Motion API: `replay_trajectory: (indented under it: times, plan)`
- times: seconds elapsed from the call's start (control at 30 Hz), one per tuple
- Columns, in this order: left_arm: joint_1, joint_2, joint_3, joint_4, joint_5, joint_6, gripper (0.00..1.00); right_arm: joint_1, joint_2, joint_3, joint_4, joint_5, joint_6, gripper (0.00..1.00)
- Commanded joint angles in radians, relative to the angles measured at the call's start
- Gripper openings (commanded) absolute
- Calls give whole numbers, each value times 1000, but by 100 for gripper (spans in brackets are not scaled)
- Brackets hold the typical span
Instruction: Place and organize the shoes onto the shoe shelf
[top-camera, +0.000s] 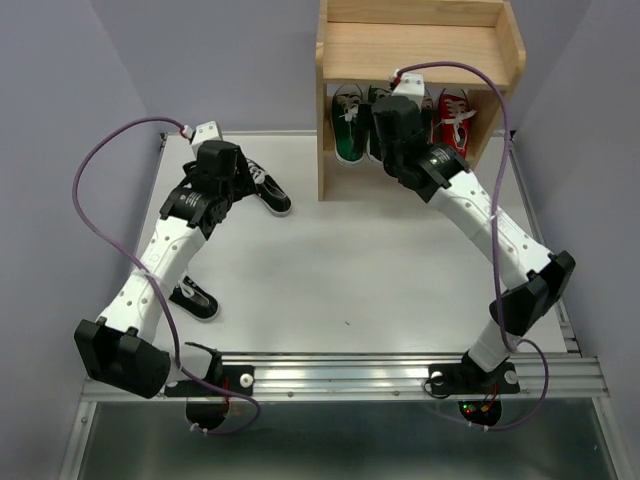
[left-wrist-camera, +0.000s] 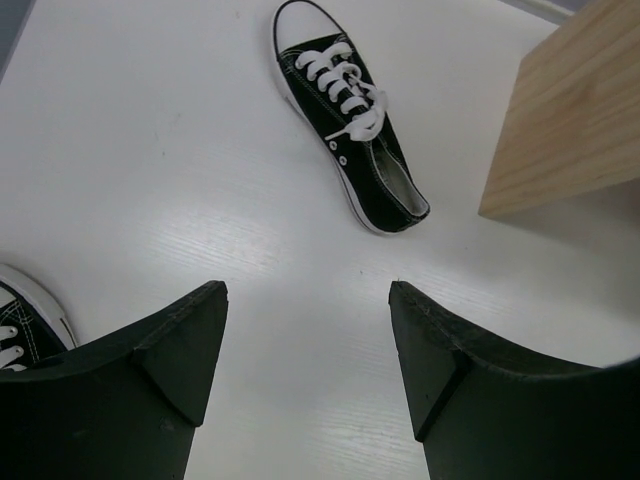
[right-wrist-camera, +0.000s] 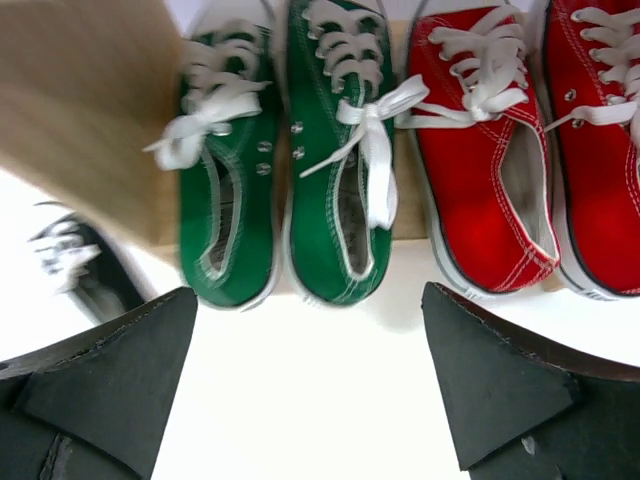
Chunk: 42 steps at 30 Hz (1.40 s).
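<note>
Right gripper (right-wrist-camera: 308, 312): I see its jaws spread wide with nothing between them, held just in front of the shelf's lower tier.
Green pair: the two green shoes (right-wrist-camera: 225, 180) (right-wrist-camera: 335, 170) sit side by side, touching, in the upper middle of the right wrist view, heels toward my camera.
Red pair: the two red shoes (right-wrist-camera: 480, 170) (right-wrist-camera: 600, 150) stand just right of the green ones on the same tier, heels also toward me.
Shoe shelf (top-camera: 420, 50): it fills the top centre of the overhead view; its top tier is bare wood.
Left gripper (left-wrist-camera: 305, 300): jaws apart and holding nothing, over bare table at the lower middle of the left wrist view.
First black shoe (left-wrist-camera: 350, 120): it lies on its sole on the table in the upper middle of that view, apart from the fingers, its heel near the shelf's side panel.
Second black shoe (left-wrist-camera: 20, 320): only its toe shows at the lower left edge; overhead it sits beside the left arm, well apart from its mate.
Table (top-camera: 350, 270): white, carrying the shelf and both black shoes.
</note>
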Motion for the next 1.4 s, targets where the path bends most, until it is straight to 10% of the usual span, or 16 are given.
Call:
replay_trajectory:
  times: [0.0, 0.7, 1.37]
  plan:
    - [59, 20, 6, -53, -15, -53, 77, 0, -116, -44, -6, -150, 48, 100]
    - [243, 0, -222, -496, -207, -493, 77, 0, -408, -391, 34, -414, 141, 100]
    - [461, 19, -463, -322, 11, -470, 62, 0, -363, -352, -4, -501, 100, 100]
